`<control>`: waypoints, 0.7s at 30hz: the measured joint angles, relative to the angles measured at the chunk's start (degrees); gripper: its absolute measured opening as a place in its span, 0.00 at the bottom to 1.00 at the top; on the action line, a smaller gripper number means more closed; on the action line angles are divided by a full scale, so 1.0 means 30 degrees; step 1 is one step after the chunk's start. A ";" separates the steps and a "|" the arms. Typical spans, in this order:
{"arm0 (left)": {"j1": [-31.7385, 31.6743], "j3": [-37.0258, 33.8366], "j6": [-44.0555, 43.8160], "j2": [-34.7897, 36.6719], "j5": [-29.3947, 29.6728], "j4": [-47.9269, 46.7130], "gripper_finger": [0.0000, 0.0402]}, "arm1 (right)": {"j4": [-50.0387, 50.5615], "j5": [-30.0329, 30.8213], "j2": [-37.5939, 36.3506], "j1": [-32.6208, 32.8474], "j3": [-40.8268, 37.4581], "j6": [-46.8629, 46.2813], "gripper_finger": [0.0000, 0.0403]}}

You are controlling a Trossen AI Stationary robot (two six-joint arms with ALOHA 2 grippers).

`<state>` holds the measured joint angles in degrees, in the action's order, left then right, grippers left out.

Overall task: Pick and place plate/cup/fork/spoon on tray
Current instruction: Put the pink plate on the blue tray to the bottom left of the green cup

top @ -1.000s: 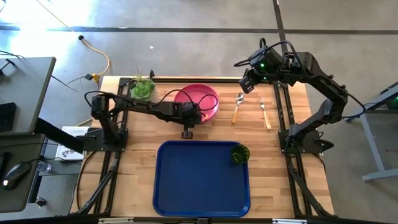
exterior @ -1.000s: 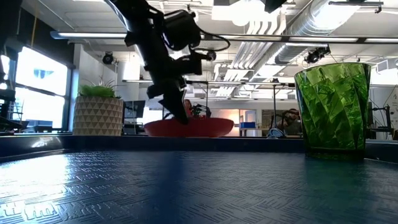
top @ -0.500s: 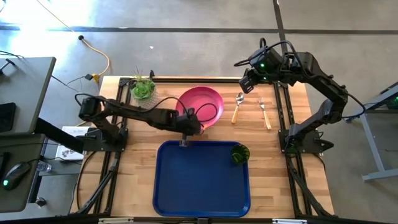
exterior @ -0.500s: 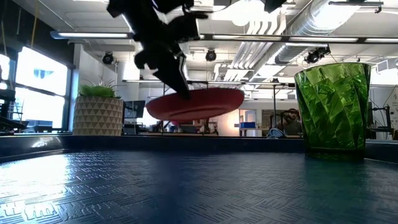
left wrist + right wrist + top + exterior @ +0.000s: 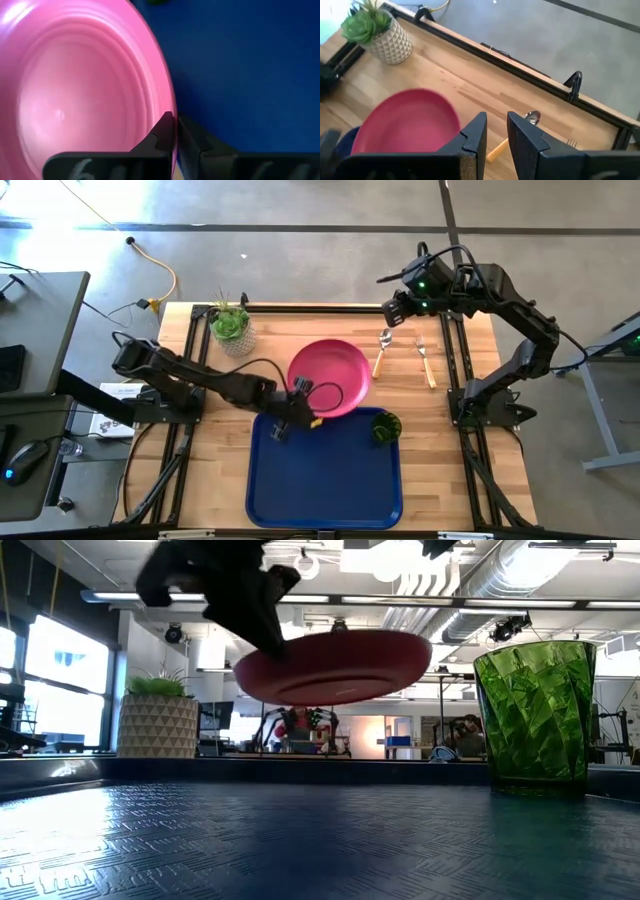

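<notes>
High view is showing the left end effector (image 5: 293, 411) pinching the plate (image 5: 330, 377) rim, holding it above the tray (image 5: 325, 500) far edge; right end effector (image 5: 392, 308), narrowly open, is waiting beyond the tray.

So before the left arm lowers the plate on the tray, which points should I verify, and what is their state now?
1. Grip: left end effector is shut on the rim of the plate. Ok.
2. Plate clear of the table: it hangs in the air in the low view. Ok.
3. Position: the plate sits over the far edge of the tray, only partly above it. Not ok.
4. Landing spot: the cup stands in the tray's far right corner, close to the plate's rim. Cannot tell if it clears.
5. Right end effector waits over the table's far right, near the spoon and fork. Ok.
</notes>
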<state>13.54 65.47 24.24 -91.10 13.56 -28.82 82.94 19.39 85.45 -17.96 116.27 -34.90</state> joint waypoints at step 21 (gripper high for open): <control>0.5747 0.0000 -0.0037 -0.0002 -0.1065 -0.2490 0.00 | -0.0015 -0.0186 0.0000 0.0000 0.0000 -0.1897 0.17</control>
<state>30.78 65.47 24.13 -91.11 10.36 -36.28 82.89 18.83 85.45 -17.96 116.27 -40.60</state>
